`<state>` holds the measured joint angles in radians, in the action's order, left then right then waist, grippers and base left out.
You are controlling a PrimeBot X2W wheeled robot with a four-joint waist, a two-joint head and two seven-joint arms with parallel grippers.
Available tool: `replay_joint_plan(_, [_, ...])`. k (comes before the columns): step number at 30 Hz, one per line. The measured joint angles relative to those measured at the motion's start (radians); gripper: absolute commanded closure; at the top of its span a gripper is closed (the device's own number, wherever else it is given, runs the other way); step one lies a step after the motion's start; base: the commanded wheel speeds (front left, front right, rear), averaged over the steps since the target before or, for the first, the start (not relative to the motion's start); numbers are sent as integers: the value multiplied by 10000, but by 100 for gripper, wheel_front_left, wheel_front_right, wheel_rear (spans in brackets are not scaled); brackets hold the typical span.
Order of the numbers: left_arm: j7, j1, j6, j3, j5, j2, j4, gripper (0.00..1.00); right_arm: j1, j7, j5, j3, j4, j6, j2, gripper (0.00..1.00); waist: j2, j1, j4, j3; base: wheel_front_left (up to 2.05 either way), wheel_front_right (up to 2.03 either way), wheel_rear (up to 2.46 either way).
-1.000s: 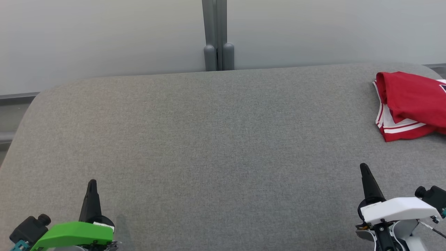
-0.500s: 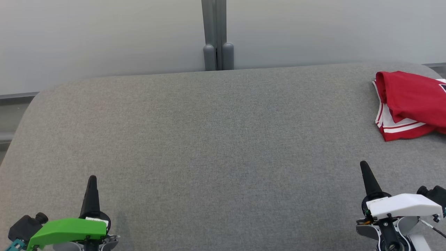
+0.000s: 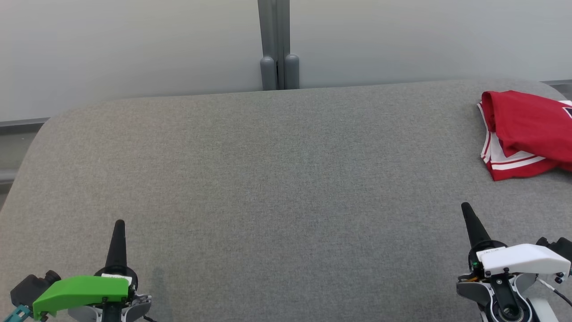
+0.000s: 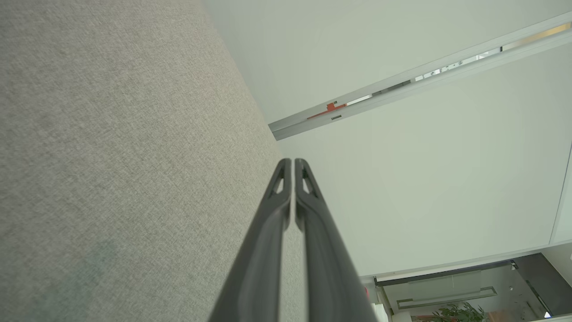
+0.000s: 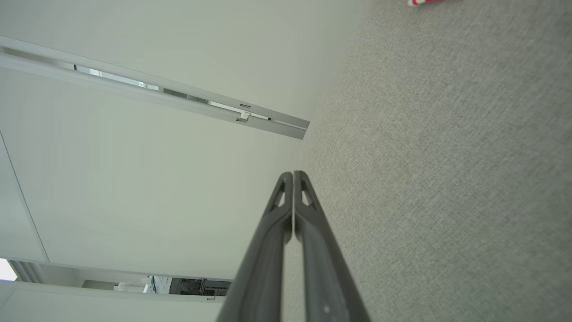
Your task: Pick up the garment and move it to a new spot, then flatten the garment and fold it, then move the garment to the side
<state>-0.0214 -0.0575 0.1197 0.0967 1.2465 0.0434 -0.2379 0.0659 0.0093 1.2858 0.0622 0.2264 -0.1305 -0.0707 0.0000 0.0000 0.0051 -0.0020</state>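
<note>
The garment (image 3: pixel 527 132) is red with white stripes and lies folded at the far right of the grey table (image 3: pixel 277 179), cut off by the head view's right edge. A red and white sliver of the garment (image 5: pixel 422 2) shows at the top of the right wrist view. My right gripper (image 3: pixel 465 206) is shut near the table's front right, well in front of the garment and apart from it. At the front left my left gripper (image 3: pixel 119 222) is shut with nothing in it. Both wrist views show the fingers pressed together: left gripper (image 4: pixel 292 162), right gripper (image 5: pixel 292 174).
A pale partition wall with a grey post (image 3: pixel 276 44) stands behind the table's far edge. The table's corners are rounded, and a strip of floor (image 3: pixel 13 152) shows off its left side.
Both grippers have edged a little further up the head view. The garment has not moved.
</note>
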Motion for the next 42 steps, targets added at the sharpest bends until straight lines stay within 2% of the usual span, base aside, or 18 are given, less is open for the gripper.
replay_joint_plan(42, [-834,-387,65,144,3250,27,-69,100,324,878,2989,395,155,0,132,100,0,0,-46,45,0,0,0])
